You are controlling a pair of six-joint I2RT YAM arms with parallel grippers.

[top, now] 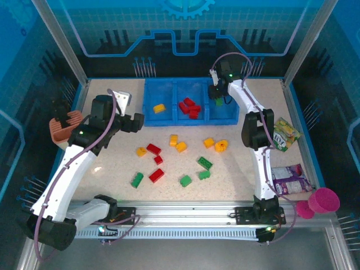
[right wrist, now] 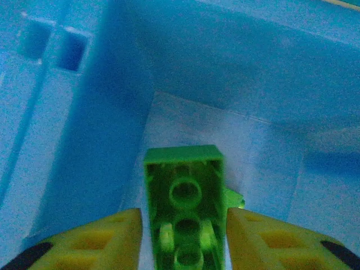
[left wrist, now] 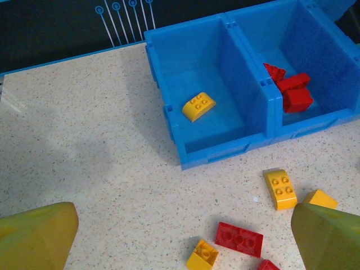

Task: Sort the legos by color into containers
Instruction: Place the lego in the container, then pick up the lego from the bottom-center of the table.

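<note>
Left jaws spread wide and empty above the desk (top: 230,169), just left of the blue tray (top: 191,118). Tray holds one yellow brick (top: 160,108) in the left compartment and red bricks (top: 189,108) in the middle. Loose legos (top: 156,175) lie scattered on the desk in front. Right jaws clamp a green brick (right wrist: 183,197) inside the right compartment.

**Speckled table in a blue-lit enclosure**

The work surface is a pale, speckled tabletop (top: 236,169) edged with a thin blue border. Slanted aluminium posts (top: 61,42) rise at its far corners. Behind it stands a dark back panel (top: 112,42) printed with bright blue circuit-like lines and a gear emblem (top: 185,5). A ribbed metal rail (top: 185,215) runs along the near edge. Soft shadows lie on the tabletop.
</note>
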